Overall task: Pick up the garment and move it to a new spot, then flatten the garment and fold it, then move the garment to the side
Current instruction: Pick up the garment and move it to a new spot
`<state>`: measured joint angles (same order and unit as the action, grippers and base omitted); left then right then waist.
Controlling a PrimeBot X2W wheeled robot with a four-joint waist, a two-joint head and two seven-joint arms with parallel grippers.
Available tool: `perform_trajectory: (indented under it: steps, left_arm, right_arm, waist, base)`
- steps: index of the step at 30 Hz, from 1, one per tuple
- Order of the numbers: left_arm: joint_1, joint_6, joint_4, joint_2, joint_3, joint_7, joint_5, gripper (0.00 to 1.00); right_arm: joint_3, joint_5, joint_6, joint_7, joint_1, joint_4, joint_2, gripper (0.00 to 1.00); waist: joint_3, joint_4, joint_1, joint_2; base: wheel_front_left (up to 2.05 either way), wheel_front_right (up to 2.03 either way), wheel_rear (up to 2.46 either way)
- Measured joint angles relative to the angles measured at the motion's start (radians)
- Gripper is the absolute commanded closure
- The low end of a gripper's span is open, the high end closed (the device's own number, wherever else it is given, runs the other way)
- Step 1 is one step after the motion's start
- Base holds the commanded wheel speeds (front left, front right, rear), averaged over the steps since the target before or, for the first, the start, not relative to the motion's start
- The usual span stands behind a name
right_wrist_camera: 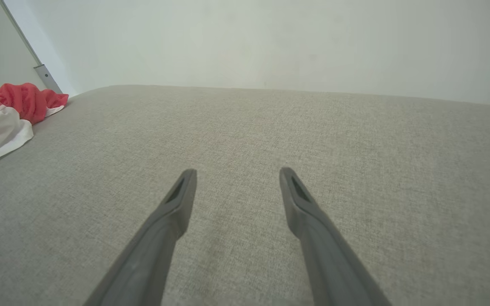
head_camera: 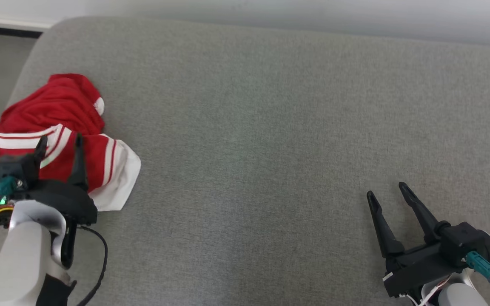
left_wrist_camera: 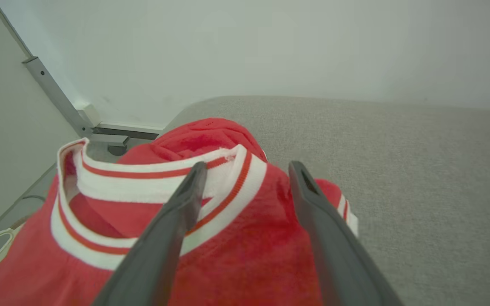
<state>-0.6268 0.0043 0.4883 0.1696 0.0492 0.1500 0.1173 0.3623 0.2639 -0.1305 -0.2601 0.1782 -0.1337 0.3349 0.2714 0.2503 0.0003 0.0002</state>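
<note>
the left gripper (head_camera: 60,142) stands wide, nothing between its fingers, and hangs over the garment (head_camera: 58,102). in its wrist view one finger crosses the striped collar (left_wrist_camera: 143,187) and the other lies over plain red cloth, so the jaws straddle a thick bunched ridge. whether the tips touch the cloth i cannot tell. the spread looks chosen to take in a good fold of cloth rather than a thin edge, which should hold better on the lift.

the garment is a red top with white bands, crumpled in a heap at the far left of the grey cushion (head_camera: 270,127), close to its rounded corner. part of it runs off the left side of the head view. a white hem sticks out toward the middle of the cushion.

the right gripper (head_camera: 386,191) is also wide and holds nothing. it sits low at the right, well apart from the garment, fingers pointing over bare cushion. i judge it is parked there to stay out of the way until flattening needs two hands.

the pick-up is not yet done. the broad bare middle looks like the likely new spot.
</note>
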Motion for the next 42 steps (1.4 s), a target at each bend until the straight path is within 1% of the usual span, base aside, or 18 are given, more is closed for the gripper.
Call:
perform_trajectory:
  steps: [2,3,8,13,15,18,19,20,21,22,23,27,33,37,42]
  left_arm:
    - [-0.035,0.0,0.036,0.007,-0.002,-0.055,0.0,0.0]
    - [-0.065,0.001,0.075,0.016,-0.007,-0.11,0.001,0.0]
    - [-0.125,0.015,0.151,0.046,-0.014,-0.21,-0.004,0.0]
    - [-0.163,0.014,0.196,0.057,-0.022,-0.269,-0.003,0.0]
    - [-0.176,0.024,0.208,0.064,-0.026,-0.274,-0.005,0.0]
    - [-0.186,0.023,0.228,0.065,-0.026,-0.297,-0.001,0.0]
    - [-0.189,0.023,0.232,0.066,-0.026,-0.3,0.0,0.02]
    - [-0.193,0.023,0.235,0.068,-0.027,-0.3,0.0,0.25]
    - [-0.194,0.023,0.238,0.069,-0.026,-0.3,0.002,0.6]
    - [-0.194,0.022,0.24,0.07,-0.027,-0.299,0.005,0.7]
    - [-0.194,0.022,0.24,0.07,-0.027,-0.291,0.007,1.0]
    - [-0.191,0.015,0.235,0.07,-0.026,-0.253,0.018,1.0]
    - [-0.149,0.014,0.163,0.069,-0.005,-0.135,0.042,1.0]
    - [-0.114,0.007,0.082,0.075,0.008,-0.077,0.063,1.0]
    - [-0.075,-0.005,-0.038,0.097,0.013,-0.059,0.073,1.0]
  right_arm:
    - [-0.006,0.0,0.0,0.0,0.004,0.004,0.002,0.0]
    - [-0.01,0.0,0.0,0.0,0.006,0.006,0.005,0.0]
    - [-0.016,0.0,0.0,0.0,0.019,0.012,0.009,0.0]
    - [-0.019,0.0,0.0,-0.001,0.032,0.017,0.013,0.0]
    - [-0.02,0.0,0.0,-0.002,0.04,0.019,0.016,0.0]
    - [-0.019,0.0,0.0,-0.003,0.043,0.02,0.016,0.0]
    - [-0.018,0.0,0.0,-0.003,0.044,0.02,0.016,0.0]
    - [-0.018,0.0,0.0,-0.004,0.046,0.02,0.016,0.0]
    - [-0.017,0.0,0.0,-0.004,0.049,0.02,0.016,0.0]
    - [-0.017,0.0,0.0,-0.004,0.052,0.02,0.016,0.0]
    - [-0.016,0.0,0.0,-0.004,0.055,0.02,0.016,0.0]
    - [-0.014,0.001,0.0,-0.004,0.056,0.014,0.014,0.0]
    - [-0.007,0.008,0.0,-0.003,0.049,-0.005,-0.004,0.0]
    - [0.002,0.012,0.0,-0.003,0.027,-0.019,-0.023,0.0]
    - [0.015,0.016,0.0,-0.003,0.009,-0.031,-0.045,0.0]
  waist:
    - [0.026,-0.009,0.0001,0.0]
    - [0.05,-0.017,0.0001,0.0001]
    - [0.099,-0.034,-0.0001,0.0]
    - [0.13,-0.042,-0.0003,0.0]
    - [0.138,-0.042,-0.0003,0.0]
    - [0.143,-0.039,-0.0003,0.0]
    - [0.145,-0.039,-0.0004,-0.0001]
    - [0.146,-0.038,-0.0004,-0.0001]
    - [0.147,-0.037,-0.0003,-0.0001]
    - [0.147,-0.037,-0.0004,-0.0001]
    - [0.147,-0.036,-0.0004,-0.0001]
    - [0.137,-0.036,-0.0003,-0.0001]
    - [0.1,-0.04,-0.0002,-0.0001]
    - [0.057,-0.043,-0.0003,-0.0001]
    - [-0.009,-0.048,-0.0003,-0.0001]
  base:
    - [0.0,0.0,0.0]
    - [0.0,0.0,0.0]
    - [0.0,0.0,0.0]
    - [0.0,0.0,0.0]
    - [0.0,0.0,0.0]
    - [0.0,0.0,0.0]
    - [0.0,0.0,0.0]
    - [0.0,0.0,0.0]
    - [0.0,0.0,0.0]
    - [0.0,0.0,0.0]
    - [0.0,0.0,0.0]
    - [0.0,0.0,0.0]
    - [0.0,0.0,0.0]
    - [0.0,0.0,0.0]
    - [0.0,0.0,0.0]
